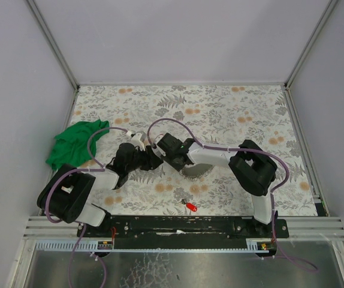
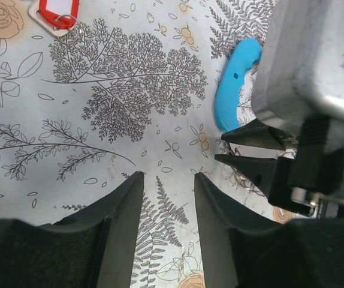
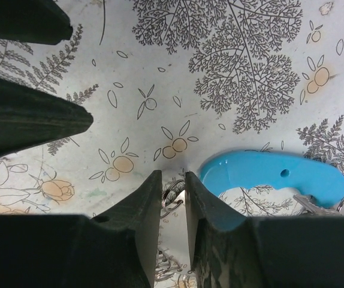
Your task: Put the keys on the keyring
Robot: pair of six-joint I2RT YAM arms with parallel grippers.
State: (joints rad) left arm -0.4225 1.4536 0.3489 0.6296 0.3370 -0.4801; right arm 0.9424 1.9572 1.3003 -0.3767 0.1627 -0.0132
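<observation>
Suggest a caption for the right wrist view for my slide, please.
Right hand straddling thin metal wire beside the keyring's light-blue arc on the floral tabletop.

Under me: table cover [image 1: 220, 108], pale, printed all over with grey ferns and leaf sprays, small orange blossoms and a few peach roses. It lies flat.

To my left: green cloth [image 1: 73, 144], crumpled in a heap on the cover's left edge, part of it spilling over toward the wall.

Around me: white walls [image 1: 178, 36] left, back and right, with aluminium posts [image 1: 52, 42] up the back corners.

Near edge: black rail [image 1: 178, 225], then a white slotted strip [image 1: 58, 245], then a scuffed metal sheet [image 1: 190, 270].
</observation>
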